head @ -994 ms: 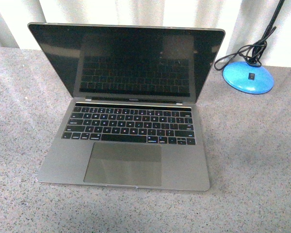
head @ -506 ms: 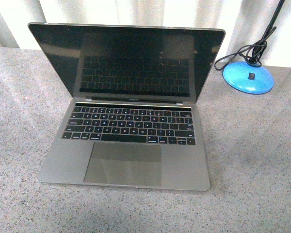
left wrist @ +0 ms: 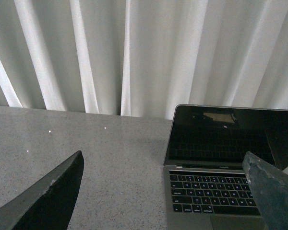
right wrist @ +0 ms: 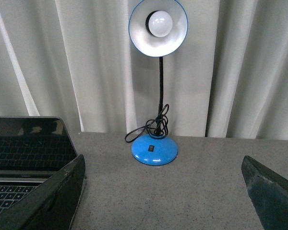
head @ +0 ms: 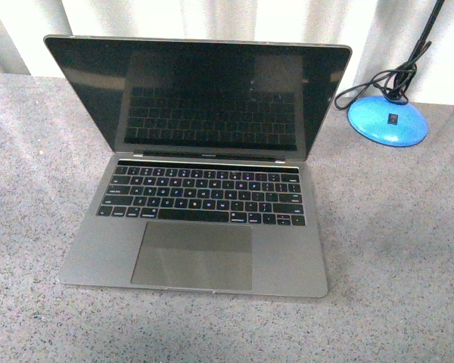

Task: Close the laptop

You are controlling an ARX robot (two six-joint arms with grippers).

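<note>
Front view showed the laptop (head: pixel 204 162) wide open on the speckled surface (head: pixel 393 249), just left of the blue lamp (head: pixel 387 119) and nearer the robot than it (screen black, lid tilted back). Neither arm appeared there. The wrist views showed the left pincer (left wrist: pixel 163 158) and the right pincer (right wrist: pixel 163 160) both spread wide, grasping nothing, clear of the lid. Closing seemed not yet begun, only the approach. Next, a pincer would likely need to reach behind the lid's top edge and press it forward and down.
</note>
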